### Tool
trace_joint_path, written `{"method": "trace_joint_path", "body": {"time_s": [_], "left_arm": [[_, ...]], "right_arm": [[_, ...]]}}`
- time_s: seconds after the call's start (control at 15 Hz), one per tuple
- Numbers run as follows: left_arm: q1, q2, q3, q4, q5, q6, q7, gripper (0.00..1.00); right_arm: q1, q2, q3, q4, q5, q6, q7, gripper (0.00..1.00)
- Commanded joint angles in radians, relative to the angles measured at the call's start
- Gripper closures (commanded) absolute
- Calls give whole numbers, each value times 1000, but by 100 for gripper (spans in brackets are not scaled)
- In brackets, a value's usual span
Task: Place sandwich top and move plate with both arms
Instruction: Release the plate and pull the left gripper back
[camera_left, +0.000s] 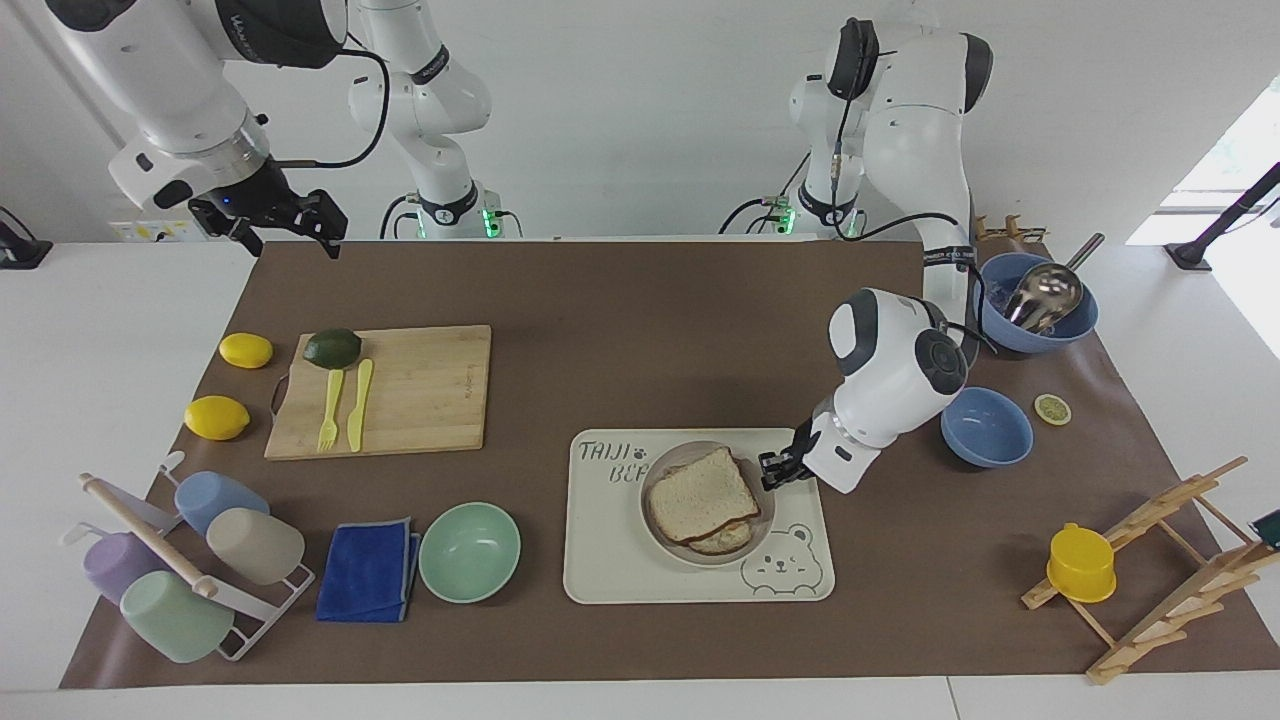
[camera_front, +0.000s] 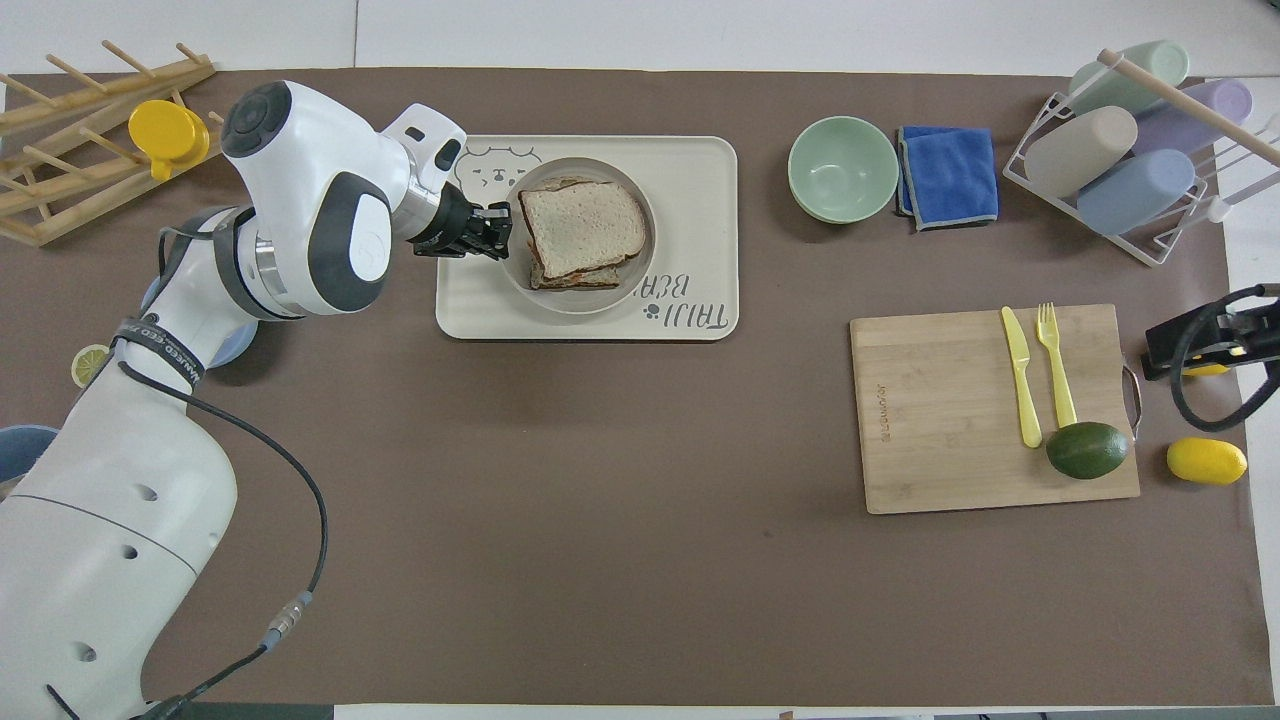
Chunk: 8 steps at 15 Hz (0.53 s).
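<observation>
Standing here looking at the tabletop, starting from the robots' end: the right end effector (camera_left: 288, 235) hangs idle over the corner of the brown mat (camera_left: 650, 300), fingers clearly apart and holding nothing. Down that same end there's a board (camera_left: 420, 390) with an avocado (camera_left: 332, 347), a yellow fork (camera_left: 328, 410) and knife (camera_left: 358, 405) on it, and two lemons (camera_left: 246, 350) just off the board on the mat. Toward the left arm's end sits a big blue bowl (camera_left: 1080, 325) with a metal ladle (camera_left: 1045, 290) in it, then a smaller blue bowl (camera_left: 986, 427) a bit farther out with a lime slice (camera_left: 1052, 409) beside it. The left arm is stretched out low, and the left end effector (camera_left: 772, 468) is right at the rim of the plate (camera_left: 652, 520), fingertips close together on the edge, so it looks clamped on the plate. The plate sits on the bear tray (camera_left: 620, 560), about in the middle, partly covering the lettering. The top (camera_left: 702, 495) lies on the sandwich in the plate, a bit skewed, so the lower slice peeks out underneath. Beside the tray are a green bowl (camera_left: 469, 552) and a folded blue cloth (camera_left: 368, 570). Farthest out are a wire rack (camera_left: 250, 620) of pastel cups at one corner and a wooden rack (camera_left: 1160, 570) with a yellow cup (camera_left: 1081, 563) on it at the other.
</observation>
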Motion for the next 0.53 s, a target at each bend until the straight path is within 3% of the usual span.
{"method": "trace_joint_path", "body": {"time_s": [0.0, 0.2, 0.47], "left_arm": [[9, -25, 8, 0, 2, -42, 24, 0], [55, -39, 15, 30, 3, -93, 24, 0], [136, -178, 21, -6, 2, -105, 12, 0]], "right_arm": [[-14, -16, 4, -14, 20, 4, -17, 0], [-14, -16, 4, -14, 20, 4, -17, 0], [-14, -16, 6, -14, 20, 4, -17, 0]]}}
